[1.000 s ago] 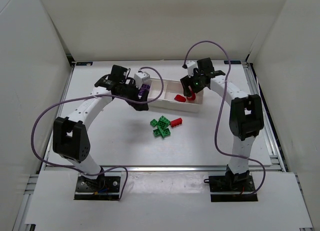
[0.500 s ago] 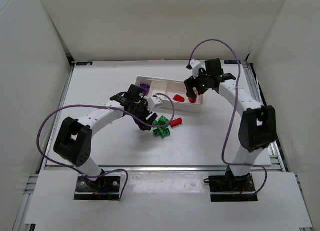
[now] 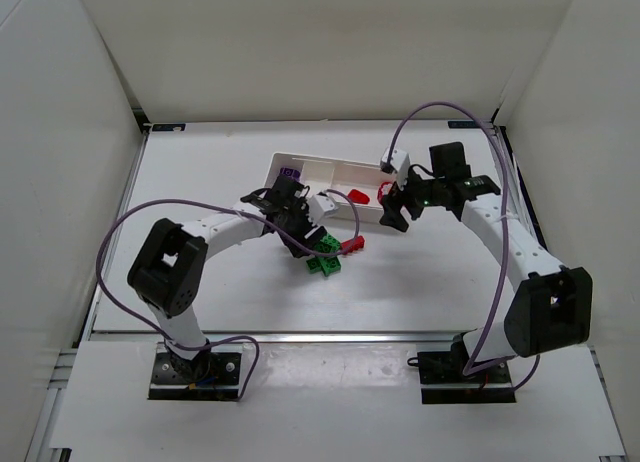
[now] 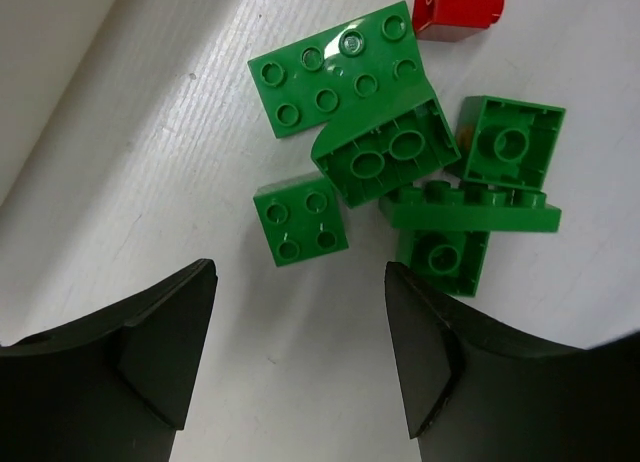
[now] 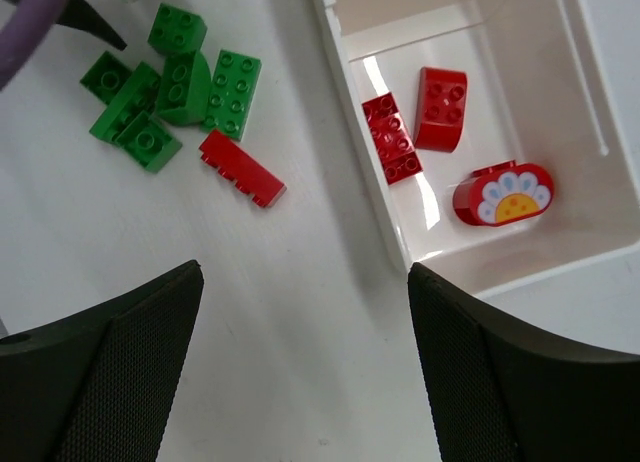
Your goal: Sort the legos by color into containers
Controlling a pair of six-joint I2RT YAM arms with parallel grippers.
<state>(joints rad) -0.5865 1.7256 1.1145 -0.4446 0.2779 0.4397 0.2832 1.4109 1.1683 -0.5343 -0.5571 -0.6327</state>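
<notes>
Left gripper [image 4: 300, 317]: spread, held over green legos [image 4: 385, 157]
Right gripper [image 5: 302, 292]: spread, empty, positioned beside tray [image 5: 395, 244]

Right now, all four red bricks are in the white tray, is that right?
No. Only three red bricks are in the white tray; the fourth red brick lies on the table beside the green bricks. The right wrist view shows it.

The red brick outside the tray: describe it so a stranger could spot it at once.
Find the long white plastic tray, then the pile of green studded bricks on the table in front of it. At the pile's right edge lies a long red studded brick, the only red piece outside the tray.
</notes>
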